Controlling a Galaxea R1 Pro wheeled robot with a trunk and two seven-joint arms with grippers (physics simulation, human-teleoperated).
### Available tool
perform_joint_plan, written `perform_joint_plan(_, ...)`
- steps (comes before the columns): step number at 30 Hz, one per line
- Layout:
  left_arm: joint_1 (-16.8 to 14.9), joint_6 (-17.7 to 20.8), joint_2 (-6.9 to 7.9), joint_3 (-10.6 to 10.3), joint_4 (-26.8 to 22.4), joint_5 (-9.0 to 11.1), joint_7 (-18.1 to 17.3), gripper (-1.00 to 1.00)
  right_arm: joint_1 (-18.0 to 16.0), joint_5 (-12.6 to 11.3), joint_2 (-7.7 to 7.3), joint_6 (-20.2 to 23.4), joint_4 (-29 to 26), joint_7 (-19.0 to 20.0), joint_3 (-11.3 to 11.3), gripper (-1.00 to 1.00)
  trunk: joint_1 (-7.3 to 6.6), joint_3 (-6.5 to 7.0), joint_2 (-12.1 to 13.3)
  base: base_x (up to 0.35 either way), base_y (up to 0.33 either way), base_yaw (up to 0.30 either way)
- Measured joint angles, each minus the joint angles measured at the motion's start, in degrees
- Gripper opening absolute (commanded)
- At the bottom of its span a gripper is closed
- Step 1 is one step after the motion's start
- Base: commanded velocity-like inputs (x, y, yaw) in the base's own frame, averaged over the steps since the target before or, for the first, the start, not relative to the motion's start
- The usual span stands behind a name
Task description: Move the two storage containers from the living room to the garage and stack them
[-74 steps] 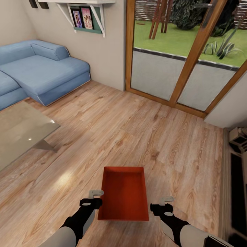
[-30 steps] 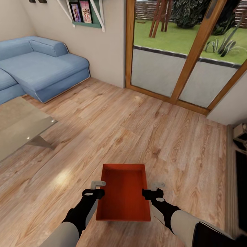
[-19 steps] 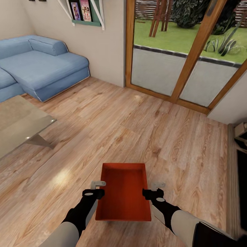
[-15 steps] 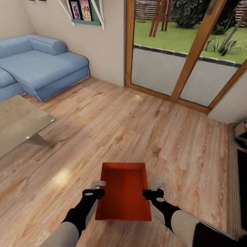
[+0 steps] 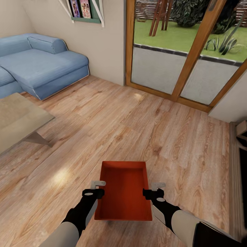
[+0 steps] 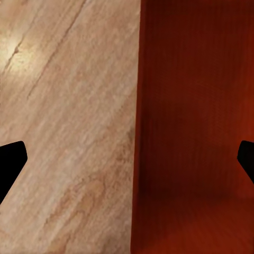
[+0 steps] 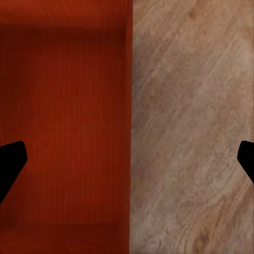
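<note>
Left gripper (image 5: 101, 188) and right gripper (image 5: 150, 190) flank one orange-red storage container (image 5: 124, 190), each straddling a long wall of the bin with fingers spread wide, one fingertip (image 6: 10, 164) over the wood and the other above the bin's interior. The container sits low in front of the robot over the living room's light wood plank floor (image 5: 164, 137). Far left stands a blue sofa (image 5: 41, 65); a glass table (image 5: 17, 120) lies at left. Wood-framed glass doors (image 5: 178, 55) rise at the far right.
</note>
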Motion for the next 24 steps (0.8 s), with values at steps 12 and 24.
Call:
perform_joint_plan(12, 0.00, 0.10, 0.00, -0.07, -0.01, 0.01, 0.00, 1.00, 0.00, -0.02, 0.00, 0.00, 0.00, 0.00, 0.00, 1.00, 1.54, -1.26, -2.81, 0.000, 0.000, 0.000)
perform_joint_plan(24, 0.00, 0.09, 0.00, -0.04, 0.00, 0.02, 0.05, 1.00, 0.00, 0.00, 0.00, 0.00, 0.00, 0.08, 0.00, 1.00, 4.17, -3.41, -7.62, 0.000, 0.000, 0.000)
